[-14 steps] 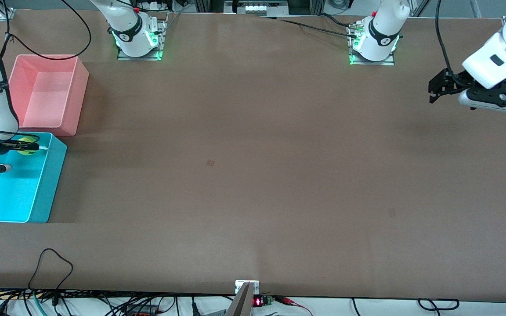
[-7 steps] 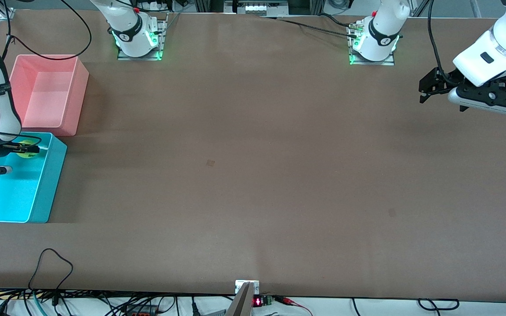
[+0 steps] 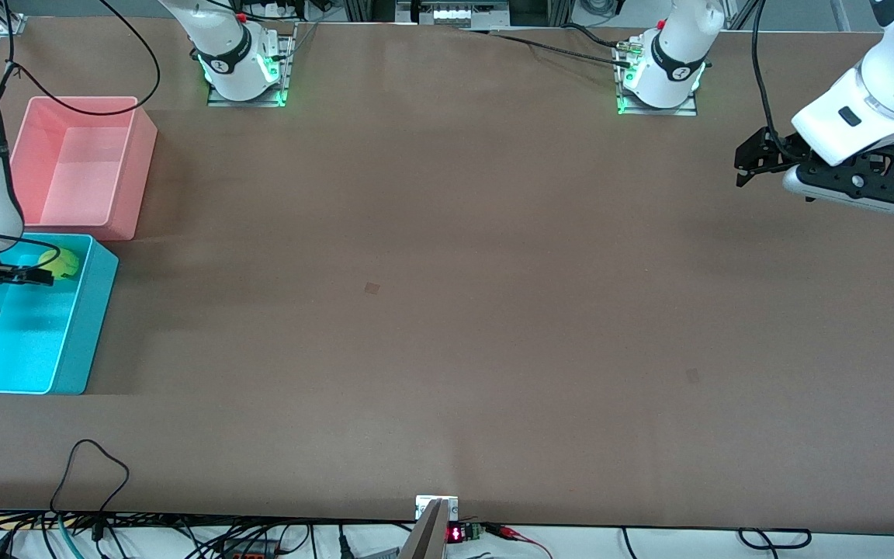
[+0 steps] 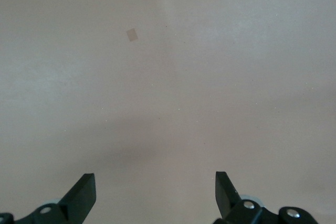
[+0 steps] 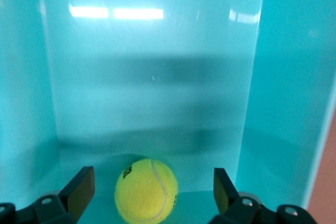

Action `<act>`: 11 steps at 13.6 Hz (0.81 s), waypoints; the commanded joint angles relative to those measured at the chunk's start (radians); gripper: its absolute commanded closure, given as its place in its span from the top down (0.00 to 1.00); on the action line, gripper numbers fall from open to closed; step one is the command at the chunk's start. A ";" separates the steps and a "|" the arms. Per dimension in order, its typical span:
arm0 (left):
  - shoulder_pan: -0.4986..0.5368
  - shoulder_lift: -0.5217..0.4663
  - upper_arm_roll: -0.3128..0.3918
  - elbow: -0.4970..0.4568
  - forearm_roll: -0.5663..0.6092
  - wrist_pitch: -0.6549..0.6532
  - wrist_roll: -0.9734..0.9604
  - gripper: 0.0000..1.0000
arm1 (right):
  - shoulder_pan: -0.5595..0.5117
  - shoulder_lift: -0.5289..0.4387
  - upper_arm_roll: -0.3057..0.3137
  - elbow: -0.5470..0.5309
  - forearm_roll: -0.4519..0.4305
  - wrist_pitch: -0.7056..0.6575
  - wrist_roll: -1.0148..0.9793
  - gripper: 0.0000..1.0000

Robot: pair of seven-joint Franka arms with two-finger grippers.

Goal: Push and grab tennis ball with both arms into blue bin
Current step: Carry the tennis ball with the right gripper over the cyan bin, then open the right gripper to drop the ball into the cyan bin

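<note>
The yellow-green tennis ball (image 3: pixel 59 262) lies in the blue bin (image 3: pixel 88 318), by the wall farthest from the front camera. In the right wrist view the ball (image 5: pixel 147 190) sits between the spread fingers, touching neither, against the bin's wall (image 5: pixel 157 77). My right gripper (image 3: pixel 26 273) is open over the bin, just beside the ball; it also shows in the right wrist view (image 5: pixel 152 179). My left gripper (image 3: pixel 750 159) is open and empty, up in the air over bare table at the left arm's end. In the left wrist view it (image 4: pixel 155 182) shows only brown table.
A pink bin (image 3: pixel 136 155) stands next to the blue bin, farther from the front camera. Both arm bases (image 3: pixel 241 66) (image 3: pixel 660 74) stand along the table's top edge. Cables lie along the table edge nearest the front camera.
My right gripper has let go of the ball and drawn back a little; the ball now lies free in the blue bin. My left gripper has drifted a little toward the table's middle.
</note>
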 commanded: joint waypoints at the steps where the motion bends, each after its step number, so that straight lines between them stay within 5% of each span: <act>1: 0.012 0.004 0.001 0.016 -0.018 -0.029 0.026 1.00 | 0.024 -0.109 0.022 -0.011 0.006 -0.023 0.001 1.00; 11: 0.014 0.004 0.001 0.007 -0.016 -0.073 0.029 1.00 | 0.111 -0.333 0.178 0.165 0.047 -0.527 -0.005 1.00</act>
